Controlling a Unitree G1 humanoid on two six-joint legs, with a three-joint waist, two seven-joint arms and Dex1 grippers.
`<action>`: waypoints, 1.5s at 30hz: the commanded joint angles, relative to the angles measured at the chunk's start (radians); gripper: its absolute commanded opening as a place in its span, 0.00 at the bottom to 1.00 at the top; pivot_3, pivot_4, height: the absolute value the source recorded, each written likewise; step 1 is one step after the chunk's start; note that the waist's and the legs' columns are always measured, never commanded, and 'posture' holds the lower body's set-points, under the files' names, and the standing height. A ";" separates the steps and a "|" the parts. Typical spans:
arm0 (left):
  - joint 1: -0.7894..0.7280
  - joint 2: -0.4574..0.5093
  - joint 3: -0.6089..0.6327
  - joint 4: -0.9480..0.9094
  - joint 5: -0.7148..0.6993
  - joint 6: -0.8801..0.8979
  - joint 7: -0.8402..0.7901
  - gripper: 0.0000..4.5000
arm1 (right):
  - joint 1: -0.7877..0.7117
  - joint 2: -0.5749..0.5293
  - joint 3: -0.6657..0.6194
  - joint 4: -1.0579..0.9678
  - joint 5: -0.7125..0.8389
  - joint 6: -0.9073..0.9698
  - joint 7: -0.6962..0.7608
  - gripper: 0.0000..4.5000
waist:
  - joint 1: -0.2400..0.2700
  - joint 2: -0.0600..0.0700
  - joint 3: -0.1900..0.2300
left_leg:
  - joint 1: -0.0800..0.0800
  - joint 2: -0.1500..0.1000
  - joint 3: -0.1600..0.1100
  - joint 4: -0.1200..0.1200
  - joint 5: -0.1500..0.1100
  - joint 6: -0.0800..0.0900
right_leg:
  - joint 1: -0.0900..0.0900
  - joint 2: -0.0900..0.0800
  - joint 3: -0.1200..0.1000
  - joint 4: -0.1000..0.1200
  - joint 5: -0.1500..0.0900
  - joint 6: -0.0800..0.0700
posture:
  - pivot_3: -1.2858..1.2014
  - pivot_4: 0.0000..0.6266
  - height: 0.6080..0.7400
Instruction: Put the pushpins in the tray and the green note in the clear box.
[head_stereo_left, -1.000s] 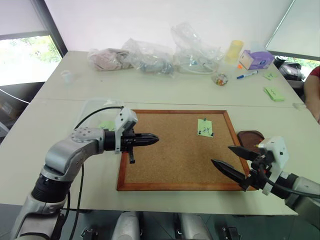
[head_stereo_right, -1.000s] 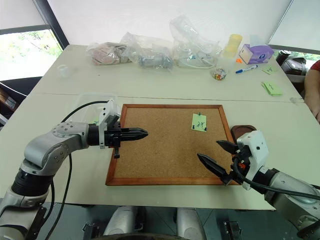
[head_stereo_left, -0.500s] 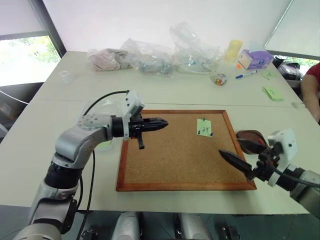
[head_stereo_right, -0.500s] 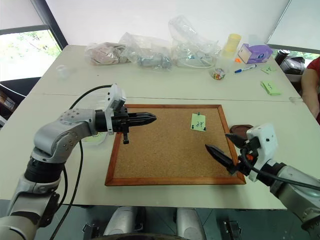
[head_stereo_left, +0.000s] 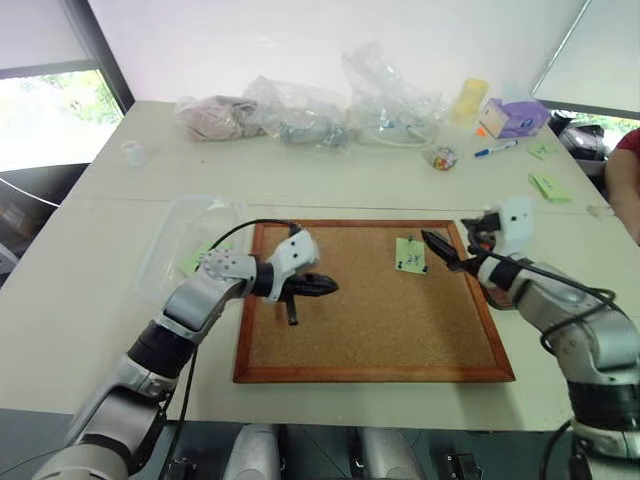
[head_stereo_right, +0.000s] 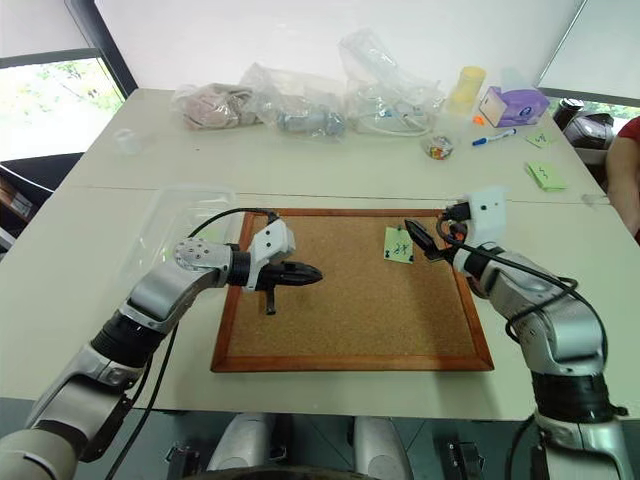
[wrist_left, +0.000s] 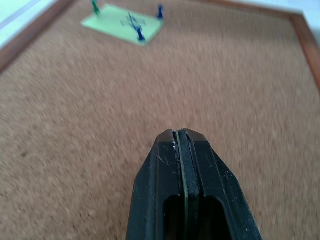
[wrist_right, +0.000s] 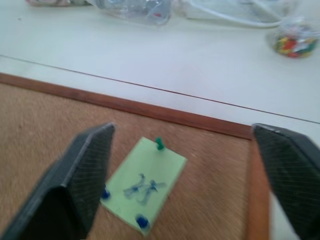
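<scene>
The green note (head_stereo_left: 410, 254) is pinned to the far right part of the corkboard (head_stereo_left: 360, 330) by three pushpins: a green one (wrist_right: 159, 144) and two blue ones (wrist_right: 105, 194) (wrist_right: 142, 221). My right gripper (head_stereo_left: 447, 232) hovers open just right of the note, its fingers (wrist_right: 95, 150) spread wider than the note. Low over the board's left half, my left gripper (head_stereo_left: 322, 287) is shut and empty, pointing toward the note (wrist_left: 122, 22). The clear box (head_stereo_left: 185, 240) lies left of the board. The tray is hidden behind my right arm.
Wrinkly plastic bags (head_stereo_left: 300, 110), a yellow cup (head_stereo_left: 468, 100), a purple box (head_stereo_left: 512, 118), a marker (head_stereo_left: 493, 150) and a small bowl of pins (head_stereo_left: 440, 157) line the far side. Green sticky pads (head_stereo_left: 548, 187) lie far right, near a person's sleeve (head_stereo_left: 625, 165).
My right gripper has travelled from the board's near right corner up to the note, staying open. My left gripper has dropped lower over the board and shifted slightly right, still shut.
</scene>
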 joint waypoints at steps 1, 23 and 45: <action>0.009 0.008 -0.028 -0.009 0.052 -0.014 -0.005 0.01 | -0.070 0.028 0.025 0.105 -0.059 -0.044 0.048 1.00 | 0.000 0.000 0.000 | 0.000 0.000 0.000 0.000 0.000 0.000 | 0.000 0.000 0.000 0.000 0.000 0.000 | 0.52 0.24 0.98; 0.034 -0.002 -0.043 -0.031 0.131 0.047 0.028 0.00 | -0.207 0.149 0.085 0.353 -0.244 -0.110 0.167 0.88 | 0.000 0.002 -0.001 | 0.001 0.001 0.000 0.000 0.000 0.000 | 0.001 0.000 0.000 0.002 0.000 0.001 | 0.52 0.24 0.98; 0.034 0.002 -0.058 -0.026 0.151 0.058 0.021 0.00 | -0.170 0.197 -0.010 0.312 -0.260 -0.220 0.124 0.00 | 0.000 0.003 -0.002 | 0.001 0.001 0.000 0.000 0.000 0.000 | 0.001 0.000 0.000 0.002 0.001 0.001 | 0.52 0.24 0.98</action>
